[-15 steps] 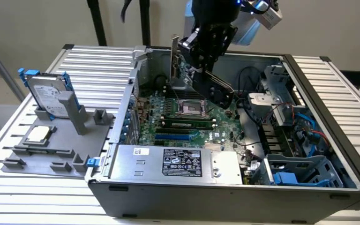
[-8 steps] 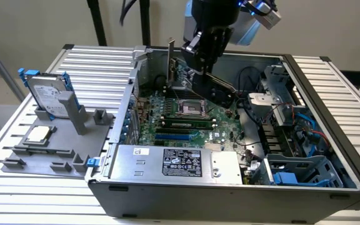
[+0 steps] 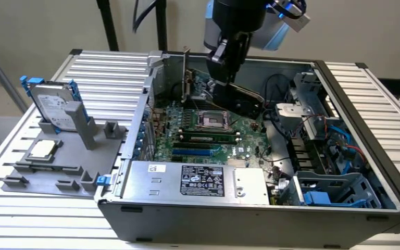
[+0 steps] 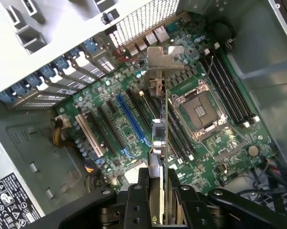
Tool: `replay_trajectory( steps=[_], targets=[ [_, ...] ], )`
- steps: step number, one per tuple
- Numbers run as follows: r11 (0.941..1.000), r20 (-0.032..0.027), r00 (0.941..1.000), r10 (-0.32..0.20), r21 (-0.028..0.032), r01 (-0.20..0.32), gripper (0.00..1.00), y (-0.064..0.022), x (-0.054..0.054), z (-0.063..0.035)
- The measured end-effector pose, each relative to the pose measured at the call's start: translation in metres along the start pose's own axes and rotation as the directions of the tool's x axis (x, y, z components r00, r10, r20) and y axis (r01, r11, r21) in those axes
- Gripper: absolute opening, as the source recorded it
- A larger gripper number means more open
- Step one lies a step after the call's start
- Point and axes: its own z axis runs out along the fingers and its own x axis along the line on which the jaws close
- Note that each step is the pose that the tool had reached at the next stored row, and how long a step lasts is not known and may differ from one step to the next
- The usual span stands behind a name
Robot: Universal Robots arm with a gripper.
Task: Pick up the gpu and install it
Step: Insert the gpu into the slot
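Note:
The gpu hangs on edge over the motherboard inside the open computer case, its metal end bracket toward the case's rear wall. My gripper comes down from above and is shut on the card. In the wrist view the gpu appears edge-on, with its silver bracket at the far end and my gripper clamping the near end between black fingers. The card hovers above the expansion slots, close to the long blue slot and beside the CPU socket.
A silver hard drive with a blue frame stands in a grey fixture at the exterior view's left, with a square CPU chip lying there. The power supply fills the case's front. Cables and drive bays crowd the right.

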Motion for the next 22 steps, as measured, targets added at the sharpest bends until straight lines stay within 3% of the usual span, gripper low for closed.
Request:
replay_trajectory(
  steps=[5,10,14,22],
  targets=[
    [0.9959,-0.0009,0.9959,-0.09,0.0006,0.09,0.27,0.0,0.0,0.0017],
    [0.9837,-0.0018,0.9837,-0.18,0.0012,0.18,0.27,0.0,0.0,0.0028],
    [0.9679,-0.0024,0.9679,-0.251,0.0016,0.251,0.27,0.0,0.0,0.0033],
    [0.928,-0.0034,0.928,-0.373,0.0022,0.373,0.27,0.0014,0.0011,0.0048]
  ],
)
